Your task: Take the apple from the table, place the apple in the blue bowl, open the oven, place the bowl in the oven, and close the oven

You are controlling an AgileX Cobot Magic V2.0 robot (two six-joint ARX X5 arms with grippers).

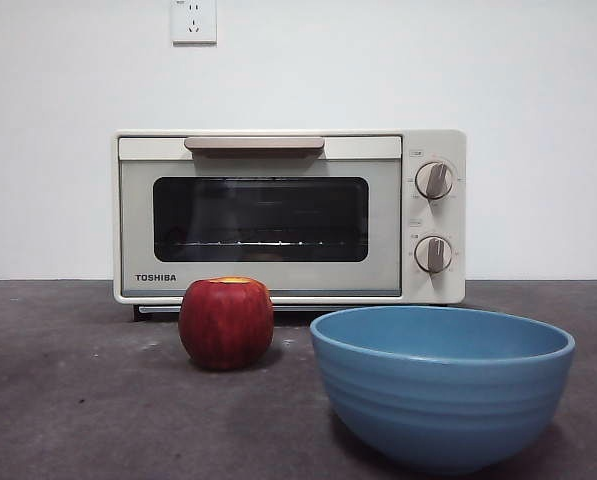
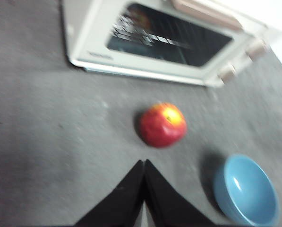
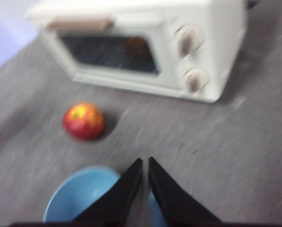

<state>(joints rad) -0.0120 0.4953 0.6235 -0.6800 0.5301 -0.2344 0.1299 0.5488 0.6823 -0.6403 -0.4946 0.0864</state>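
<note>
Nearest the front camera is the blue bowl (image 1: 443, 385), sitting empty on the table (image 1: 68, 400) off to the right. Scanning left to right from there: the apple (image 1: 226, 322) is left of the bowl and a bit further back, standing upright with its yellow patch on top, clear of the bowl and just in front of the oven (image 1: 289, 216). The oven door is shut, handle (image 1: 254, 144) along the top, two knobs (image 1: 434, 180) on the right side.

So basically nothing's done yet, and this looks like the very first step, going for the apple. Neither arm shows in the front shot, so both seem to be hanging up high. The left gripper (image 2: 144, 164) has its jaws pressed together, with the apple a little way beyond the tips. The right gripper (image 3: 145, 161) is nearly closed too, just a thin gap, hovering over the bowl's edge.

Right one looks set for the grab, I'd guess. It'd need to spread its jaws wide first, then drop down around the apple's sides.
</note>
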